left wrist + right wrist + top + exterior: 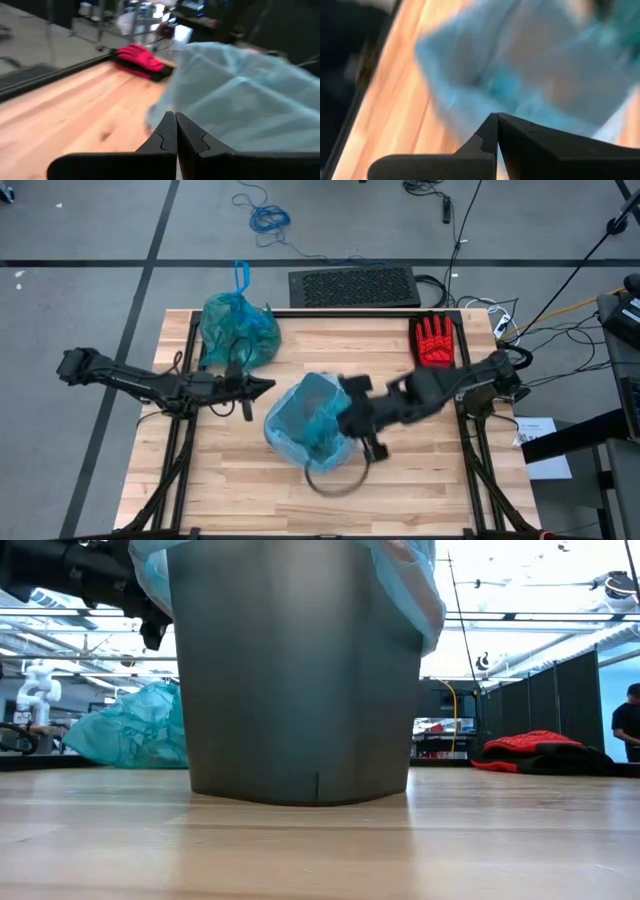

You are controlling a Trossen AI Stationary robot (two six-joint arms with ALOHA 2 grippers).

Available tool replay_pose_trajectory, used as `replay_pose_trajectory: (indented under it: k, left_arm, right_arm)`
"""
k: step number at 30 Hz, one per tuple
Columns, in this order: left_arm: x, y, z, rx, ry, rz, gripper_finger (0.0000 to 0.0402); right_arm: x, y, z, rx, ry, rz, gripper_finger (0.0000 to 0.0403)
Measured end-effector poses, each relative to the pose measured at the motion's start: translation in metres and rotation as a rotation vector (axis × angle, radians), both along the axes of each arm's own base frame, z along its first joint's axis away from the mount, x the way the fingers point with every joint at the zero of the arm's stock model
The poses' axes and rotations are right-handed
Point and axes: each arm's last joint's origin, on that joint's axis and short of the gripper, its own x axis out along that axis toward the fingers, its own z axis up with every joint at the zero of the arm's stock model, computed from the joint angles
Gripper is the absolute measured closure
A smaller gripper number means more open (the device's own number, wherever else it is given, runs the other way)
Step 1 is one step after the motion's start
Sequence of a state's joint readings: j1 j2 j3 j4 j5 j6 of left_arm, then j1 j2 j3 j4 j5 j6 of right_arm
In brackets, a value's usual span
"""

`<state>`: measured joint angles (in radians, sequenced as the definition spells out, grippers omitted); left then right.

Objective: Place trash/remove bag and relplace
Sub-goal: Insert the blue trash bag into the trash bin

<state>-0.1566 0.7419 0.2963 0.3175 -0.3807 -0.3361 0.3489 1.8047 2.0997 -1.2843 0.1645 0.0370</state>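
Bag (pixel 238 330), the teal one, sits bunched at the table's (pixel 300 490) back left. Grey bin (pixel 300 680) mid-table wears a pale blue liner (pixel 305 420). Left gripper (pixel 268 385) pinched together just beside it; right gripper (pixel 345 420) closed at the rim, not clearly gripping anything.

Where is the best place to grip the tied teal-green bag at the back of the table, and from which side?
Probably the knotted handle loop standing up from the teal-green bag: it is thin and sticks out, while the body is wide and slack. Coming from above seems best; the left gripper, shut, is nearest.
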Motion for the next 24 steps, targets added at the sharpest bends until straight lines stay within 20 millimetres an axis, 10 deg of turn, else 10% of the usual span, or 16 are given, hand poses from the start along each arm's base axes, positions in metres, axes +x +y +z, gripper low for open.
replay_pose_trajectory:
  k: [11, 24]
  left_arm:
    - [0.012, -0.008, -0.007, -0.067, -0.031, -0.117, 0.0402]
    - [0.035, -0.012, -0.030, -0.113, 0.027, -0.118, 0.0402]
  right_arm:
    - [-0.044, 0.000, -0.098, 0.026, 0.091, -0.188, 0.0403]
    - [-0.053, -0.069, -0.106, -0.116, -0.209, -0.434, 0.0403]
